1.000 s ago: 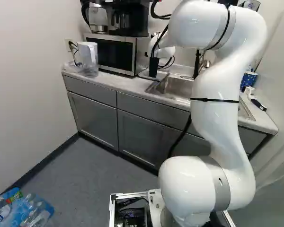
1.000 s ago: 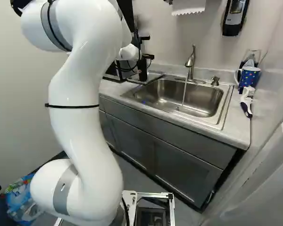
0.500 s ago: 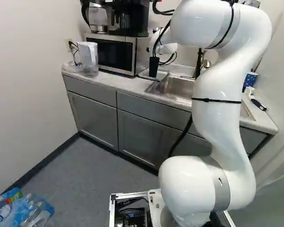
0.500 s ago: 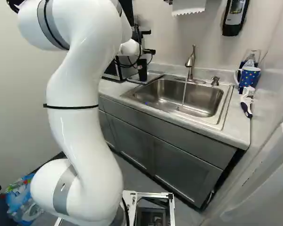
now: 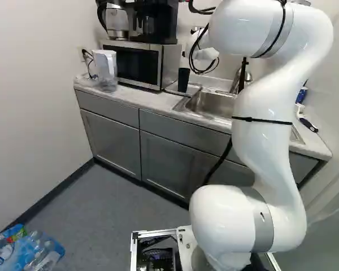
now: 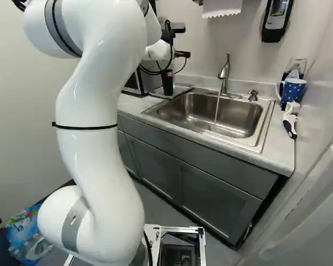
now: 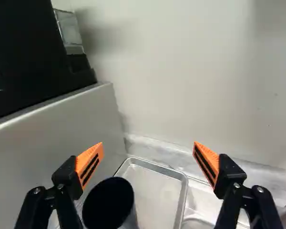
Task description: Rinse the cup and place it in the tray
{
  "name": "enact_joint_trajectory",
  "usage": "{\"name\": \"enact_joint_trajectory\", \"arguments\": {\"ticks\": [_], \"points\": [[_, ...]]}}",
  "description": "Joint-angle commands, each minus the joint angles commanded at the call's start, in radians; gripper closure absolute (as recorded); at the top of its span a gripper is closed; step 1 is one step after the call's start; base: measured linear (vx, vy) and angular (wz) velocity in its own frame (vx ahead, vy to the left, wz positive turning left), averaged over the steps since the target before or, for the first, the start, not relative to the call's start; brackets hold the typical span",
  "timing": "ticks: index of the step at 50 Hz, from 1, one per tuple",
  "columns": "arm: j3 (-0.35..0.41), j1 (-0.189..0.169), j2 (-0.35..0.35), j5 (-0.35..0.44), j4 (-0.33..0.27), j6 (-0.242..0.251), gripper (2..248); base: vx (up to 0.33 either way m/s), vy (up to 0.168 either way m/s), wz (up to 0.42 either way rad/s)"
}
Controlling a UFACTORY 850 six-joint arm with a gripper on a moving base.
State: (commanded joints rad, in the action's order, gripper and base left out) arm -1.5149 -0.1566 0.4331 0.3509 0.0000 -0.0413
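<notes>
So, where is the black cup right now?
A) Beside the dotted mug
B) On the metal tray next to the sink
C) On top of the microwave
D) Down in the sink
B: the black cup stands upright on the metal tray beside the sink, with the tool open.

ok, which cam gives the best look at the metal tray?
Wrist view: it looks down on the tray up close, showing rim and bare floor, though the cup blocks part. Right base view has it small and at a slant, cup standing on it. Left base view gives only a thin strip around the cup.
</notes>
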Motion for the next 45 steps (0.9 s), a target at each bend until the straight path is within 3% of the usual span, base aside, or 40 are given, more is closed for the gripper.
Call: {"name": "enact_joint_trajectory", "arguments": {"ticks": [45], "points": [[0.063,-0.108,-0.132,-0.117,-0.033,0.0,3,0.0,0.0,0.0]]}}
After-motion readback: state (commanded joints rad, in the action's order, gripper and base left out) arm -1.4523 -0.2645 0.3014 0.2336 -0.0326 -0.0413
